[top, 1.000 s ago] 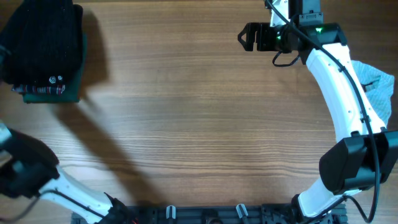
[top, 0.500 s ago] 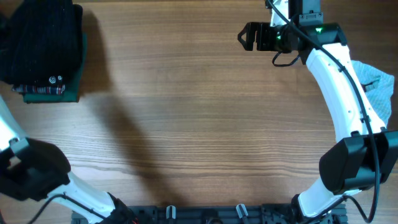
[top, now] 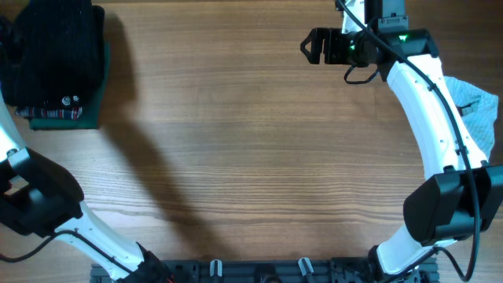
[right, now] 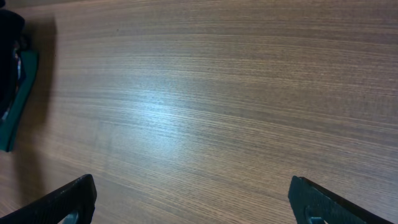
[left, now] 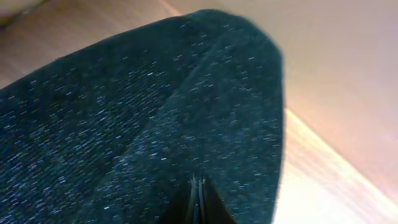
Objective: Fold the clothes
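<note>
A stack of folded clothes (top: 59, 59) lies at the table's far left corner, with a black knit on top, a plaid piece under it and a green one at the bottom. The black knit (left: 124, 124) fills the left wrist view. My left gripper (left: 199, 186) hovers close over it, shut, with no cloth showing between the pressed fingertips. In the overhead view that gripper is cut off by the left edge. My right gripper (top: 310, 45) hangs open over bare wood at the far middle, its fingers (right: 71, 199) wide apart. The stack's green edge (right: 15, 99) shows at the left.
A crumpled pale garment (top: 478, 110) lies at the right edge, partly under the right arm (top: 428, 118). The left arm's dark elbow (top: 39, 200) hangs over the near left corner and throws a long shadow. The wooden table (top: 236, 157) spans the view.
The left arm has swung along the left edge toward the stack, its white link now reaching up beside it, and its gripper has shut. The right arm has not moved.
</note>
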`<move>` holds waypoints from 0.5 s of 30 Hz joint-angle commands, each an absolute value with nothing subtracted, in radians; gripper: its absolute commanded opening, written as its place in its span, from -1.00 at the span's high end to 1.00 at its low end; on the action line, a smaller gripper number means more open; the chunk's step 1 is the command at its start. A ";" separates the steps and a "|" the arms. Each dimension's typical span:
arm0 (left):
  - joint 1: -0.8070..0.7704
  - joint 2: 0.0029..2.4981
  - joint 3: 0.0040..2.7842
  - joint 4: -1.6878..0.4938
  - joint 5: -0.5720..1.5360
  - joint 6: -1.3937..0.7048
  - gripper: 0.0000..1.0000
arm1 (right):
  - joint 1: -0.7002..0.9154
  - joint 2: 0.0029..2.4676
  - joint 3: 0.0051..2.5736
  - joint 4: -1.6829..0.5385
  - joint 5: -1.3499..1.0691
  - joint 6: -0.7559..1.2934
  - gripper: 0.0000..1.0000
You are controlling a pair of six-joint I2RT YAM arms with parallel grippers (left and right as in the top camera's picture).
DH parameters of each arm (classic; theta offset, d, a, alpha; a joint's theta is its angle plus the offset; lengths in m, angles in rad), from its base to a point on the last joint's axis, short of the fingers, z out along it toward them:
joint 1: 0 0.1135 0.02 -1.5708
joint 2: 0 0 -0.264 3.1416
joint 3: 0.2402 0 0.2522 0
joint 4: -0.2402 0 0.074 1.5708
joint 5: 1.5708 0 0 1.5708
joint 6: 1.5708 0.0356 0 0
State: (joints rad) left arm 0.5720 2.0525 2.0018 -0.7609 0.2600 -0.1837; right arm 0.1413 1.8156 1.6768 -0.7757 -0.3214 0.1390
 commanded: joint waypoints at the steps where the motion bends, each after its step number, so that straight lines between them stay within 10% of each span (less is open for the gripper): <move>1: 0.574 2.063 1.936 -0.754 0.123 -0.152 0.92 | 0.143 1.831 1.673 -0.772 -0.340 0.156 -0.99; 15: 0.574 2.063 1.657 -0.635 -0.060 -0.164 0.92 | 0.143 1.831 1.673 -0.778 -0.340 0.130 -0.99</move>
State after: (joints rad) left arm 0.5720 2.0525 1.7279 -0.6548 0.0193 -0.1730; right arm 0.1413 1.8156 1.6768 -0.7765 -0.3214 0.1375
